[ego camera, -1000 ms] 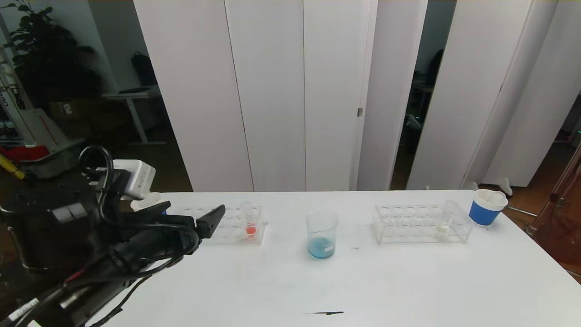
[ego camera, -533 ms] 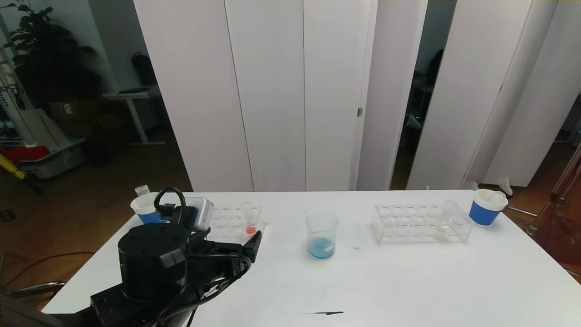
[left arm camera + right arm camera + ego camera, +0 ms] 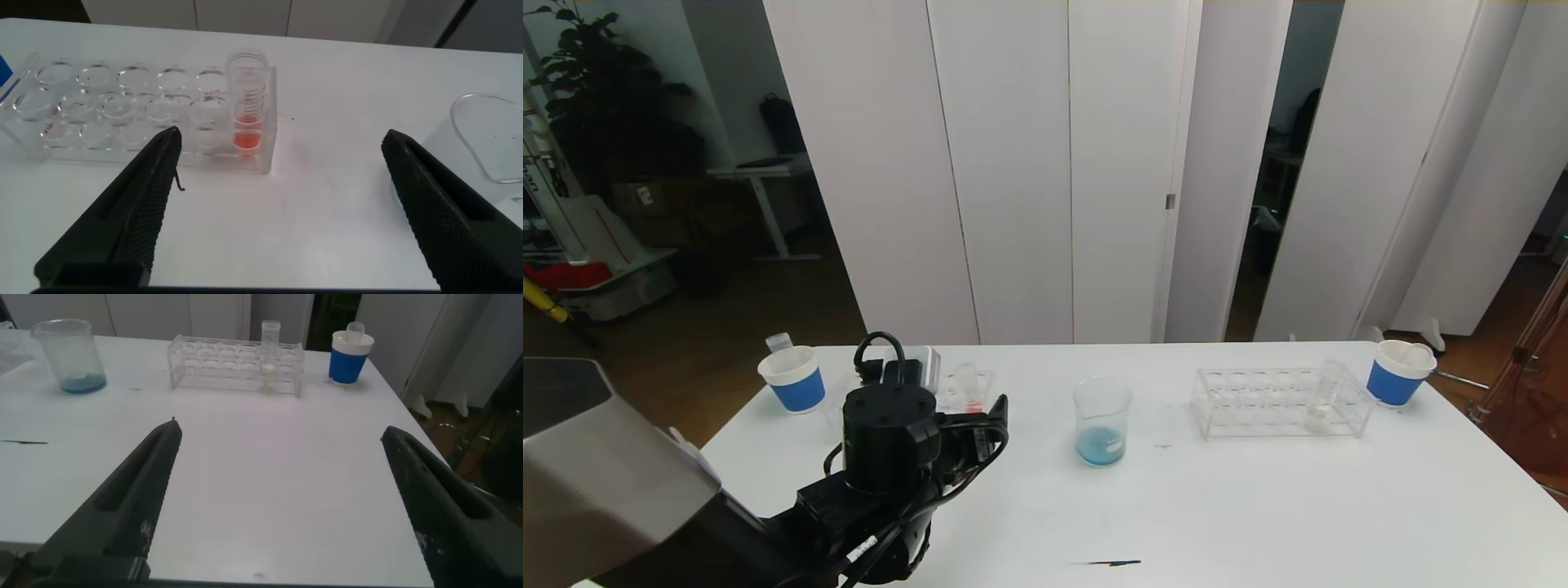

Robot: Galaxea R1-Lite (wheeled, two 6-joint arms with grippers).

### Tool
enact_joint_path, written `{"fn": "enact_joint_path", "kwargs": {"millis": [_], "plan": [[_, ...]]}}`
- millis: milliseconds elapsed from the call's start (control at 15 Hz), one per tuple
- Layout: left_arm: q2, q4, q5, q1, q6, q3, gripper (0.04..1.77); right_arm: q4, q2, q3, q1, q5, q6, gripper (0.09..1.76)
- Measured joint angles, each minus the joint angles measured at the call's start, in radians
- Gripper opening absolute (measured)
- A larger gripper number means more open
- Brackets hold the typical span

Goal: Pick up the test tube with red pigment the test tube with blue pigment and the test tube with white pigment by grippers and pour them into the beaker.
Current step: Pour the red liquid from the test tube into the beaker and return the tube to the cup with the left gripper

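Could easily go wrong at the approach: left gripper (image 3: 279, 139) spread wide, empty, hovering just short of the left rack (image 3: 122, 90) and pointing at the test tube with red pigment (image 3: 248, 106). Might shove or tip the light clear rack if 1 finger meets its wall before the tube. Might pinch the tube crooked if closed off-centre, then jam it in its hole on the lift or drag the rack up with it. Could slip too, given smooth plastic between hard black fingers. Later, risks spilling short of the beaker (image 3: 1102, 420), standing well apart at mid-table with a thin blue layer at its bottom. Red tube: small, clear, upright in the end hole of the rack nearest the beaker, ribbed near its open top, with a little orange-red pigment at the bottom. Test tube with white pigment (image 3: 1321, 400): upright near the far end of the right rack (image 3: 1258, 400), pale fill low down, beside a blue-banded paper cup (image 3: 1396, 371). No blue-filled tube visible in either rack. Right gripper (image 3: 278, 429): likewise spread and empty, parked low over the near right part of the table (image 3: 1258, 506).
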Motion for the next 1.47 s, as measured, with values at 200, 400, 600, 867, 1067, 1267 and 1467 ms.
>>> {"fn": "enact_joint_path", "kwargs": {"millis": [200, 400, 600, 867, 1067, 1267, 1467], "plan": [[0.076, -0.008, 0.013, 0.027, 0.000, -0.071, 1.75, 0.000, 0.000, 0.000, 0.000, 0.000, 0.000, 1.75], [0.153, -0.029, 0.017, 0.060, 0.000, -0.134, 1.75, 0.000, 0.000, 0.000, 0.000, 0.000, 0.000, 1.75], [0.226, -0.045, 0.019, 0.089, 0.000, -0.191, 1.75, 0.000, 0.000, 0.000, 0.000, 0.000, 0.000, 1.75], [0.296, -0.072, 0.026, 0.116, 0.010, -0.258, 1.75, 0.000, 0.000, 0.000, 0.000, 0.000, 0.000, 1.75], [0.319, -0.076, 0.027, 0.137, 0.018, -0.276, 1.75, 0.000, 0.000, 0.000, 0.000, 0.000, 0.000, 1.75], [0.327, -0.076, 0.026, 0.143, 0.024, -0.288, 1.75, 0.000, 0.000, 0.000, 0.000, 0.000, 0.000, 1.75], [0.335, -0.074, 0.024, 0.156, 0.032, -0.310, 1.75, 0.000, 0.000, 0.000, 0.000, 0.000, 0.000, 1.75]]}}
